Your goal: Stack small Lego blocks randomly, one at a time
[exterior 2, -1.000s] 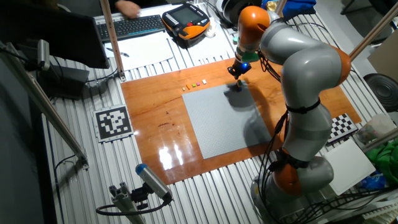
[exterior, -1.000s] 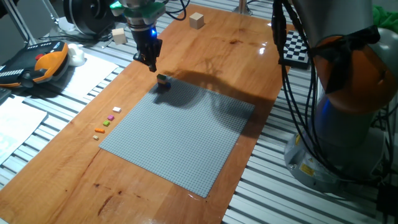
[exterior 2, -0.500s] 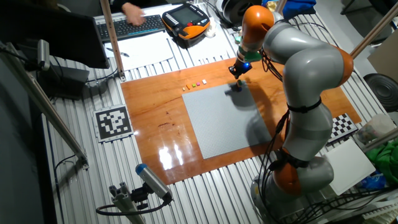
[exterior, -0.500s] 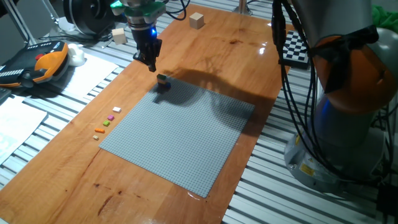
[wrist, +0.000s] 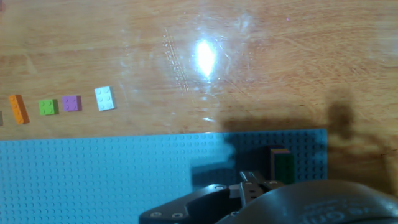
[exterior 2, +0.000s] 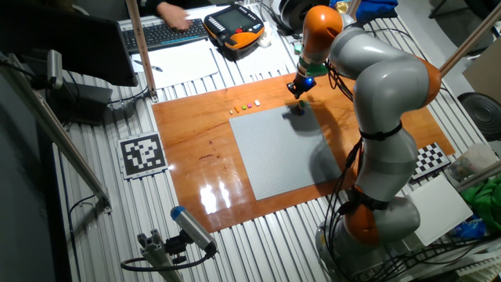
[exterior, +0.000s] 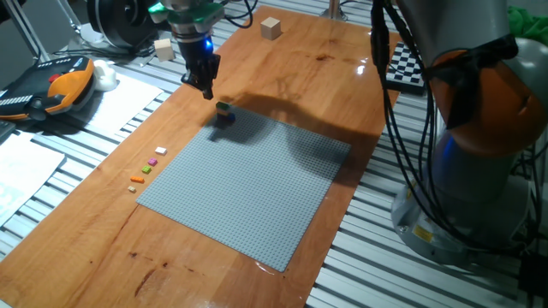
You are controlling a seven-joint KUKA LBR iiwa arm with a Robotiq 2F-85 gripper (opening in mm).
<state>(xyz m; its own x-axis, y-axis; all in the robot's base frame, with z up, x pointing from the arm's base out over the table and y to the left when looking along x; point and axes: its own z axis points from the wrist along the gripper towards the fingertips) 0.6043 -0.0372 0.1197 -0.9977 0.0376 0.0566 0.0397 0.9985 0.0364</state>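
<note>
A short stack of small Lego blocks [exterior: 224, 109], green on top, stands on the far corner of the grey baseplate [exterior: 248, 184]. The same stack [exterior 2: 300, 105] shows in the other fixed view and in the hand view [wrist: 282, 164]. My gripper [exterior: 208, 92] hangs just above and to the left of the stack, not touching it. Its fingers come together to one point with nothing visible between them. Several loose blocks lie in a row on the wood beside the plate: white [wrist: 104, 98], purple [wrist: 71, 103], green [wrist: 48, 107], orange [wrist: 18, 109].
One wooden cube sits on the far part of the wooden board, another off the board to its left. A teach pendant [exterior: 47, 90] and paper lie to the left. The arm's base [exterior: 479, 171] and its cables stand at the right.
The gripper has barely moved. The stack and the loose blocks have not moved.
</note>
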